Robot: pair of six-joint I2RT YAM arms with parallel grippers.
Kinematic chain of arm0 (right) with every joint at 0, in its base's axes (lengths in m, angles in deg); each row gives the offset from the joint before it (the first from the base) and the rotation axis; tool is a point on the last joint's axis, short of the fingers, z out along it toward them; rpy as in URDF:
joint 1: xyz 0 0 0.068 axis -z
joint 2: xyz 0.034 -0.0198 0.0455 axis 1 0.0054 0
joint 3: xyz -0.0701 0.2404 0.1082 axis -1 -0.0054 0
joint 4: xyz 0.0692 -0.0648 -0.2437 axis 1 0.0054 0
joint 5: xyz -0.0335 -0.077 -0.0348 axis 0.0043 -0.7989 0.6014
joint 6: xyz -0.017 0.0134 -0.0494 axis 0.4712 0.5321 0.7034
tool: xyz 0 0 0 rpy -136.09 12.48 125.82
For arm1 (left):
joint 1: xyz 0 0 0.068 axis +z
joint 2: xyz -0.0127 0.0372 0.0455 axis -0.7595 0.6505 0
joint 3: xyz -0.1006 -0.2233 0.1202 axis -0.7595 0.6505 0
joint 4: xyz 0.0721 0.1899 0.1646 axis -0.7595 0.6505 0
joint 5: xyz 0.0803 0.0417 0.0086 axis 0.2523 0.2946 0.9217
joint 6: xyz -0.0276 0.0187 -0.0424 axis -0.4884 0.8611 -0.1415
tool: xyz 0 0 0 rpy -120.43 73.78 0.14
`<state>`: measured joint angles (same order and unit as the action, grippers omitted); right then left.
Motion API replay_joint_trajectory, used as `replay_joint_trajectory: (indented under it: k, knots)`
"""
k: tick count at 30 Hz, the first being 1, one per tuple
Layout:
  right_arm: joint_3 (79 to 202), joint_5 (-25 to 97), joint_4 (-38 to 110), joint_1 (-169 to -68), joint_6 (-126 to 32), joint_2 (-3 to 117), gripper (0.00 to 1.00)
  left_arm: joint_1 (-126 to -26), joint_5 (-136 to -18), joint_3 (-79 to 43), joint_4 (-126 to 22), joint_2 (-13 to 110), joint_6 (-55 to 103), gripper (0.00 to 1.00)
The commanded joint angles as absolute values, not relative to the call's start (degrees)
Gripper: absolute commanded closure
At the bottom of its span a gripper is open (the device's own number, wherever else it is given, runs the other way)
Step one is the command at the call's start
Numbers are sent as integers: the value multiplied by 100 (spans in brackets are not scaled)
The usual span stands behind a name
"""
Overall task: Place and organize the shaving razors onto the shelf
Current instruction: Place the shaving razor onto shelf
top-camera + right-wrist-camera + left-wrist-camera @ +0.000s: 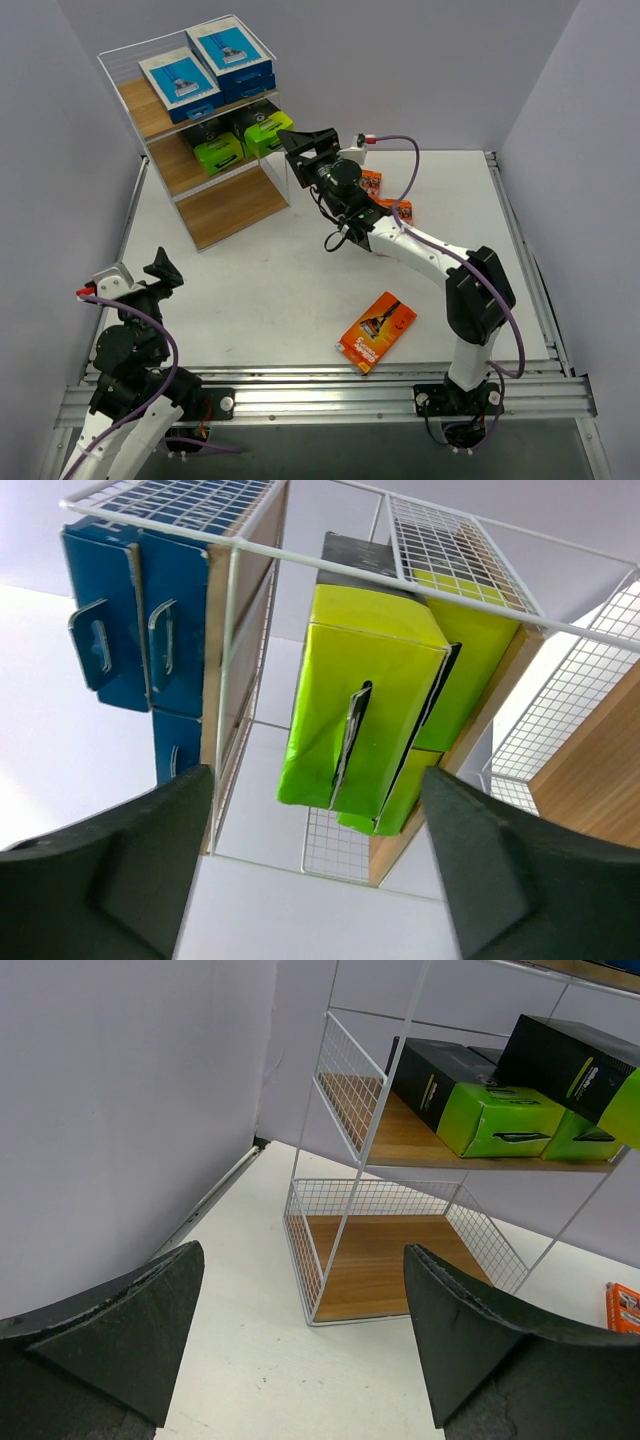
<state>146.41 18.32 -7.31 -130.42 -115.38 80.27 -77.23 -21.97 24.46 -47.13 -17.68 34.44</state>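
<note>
**Hazards.** Keep the right claw (297, 155), spread wide and holding nothing, off the black packs with lime-green ends (268, 130) on the middle board of the three-tier wooden shelf with white wire frame (235, 210). Just beside the front wire here, so judged likely to snag it or shove a pack backward on any forward drift. Guard against sweeping the orange packs (372, 180), partly hidden by the right arm.

Left claw (302, 1252): likewise spread and holding nothing, well apart from the shelf.

**Stock.** Top board: blue-and-white packs (230, 48). Bottom board: bare. One bright orange flat pack (377, 330) lying near the front.

**Surface and room.** White worktop (270, 290), flat and matt. Plain pale walls (400, 60) on three sides. Metal rail (330, 395) along the near edge.
</note>
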Motion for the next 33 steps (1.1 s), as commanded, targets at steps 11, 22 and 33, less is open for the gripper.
replay_joint_trajectory:
  k: [11,22,33]
  knots:
    - [14667,2109,-1100,-12924,-11524,7626,72,-7746,-2237,2269,-4761,-1777,3460,11]
    - [14992,2329,-1153,-12906,-11691,8100,75,-7754,-2237,2295,-4787,-1803,3469,11]
    - [15318,2391,-1127,-12915,-11735,8408,75,-7754,-2229,2304,-4813,-1865,3469,11]
